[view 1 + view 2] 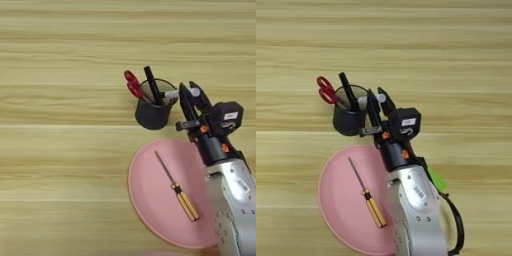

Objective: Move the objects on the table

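A: Where are the objects kept?

B: The scissors [132,85] and black pen [151,84] are stood in a dark cup [151,114] on the table [60,150], beside a pink plate [150,195].

A: And the gripper [192,91]?

B: The marker's whitish end appears pinched between its fingers. The marker is judged light, stiff and slippery; it is best gripped mid-barrel.

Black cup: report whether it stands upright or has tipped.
Upright. The black cup rests on its base, open rim up, with the scissors and pen sticking out.
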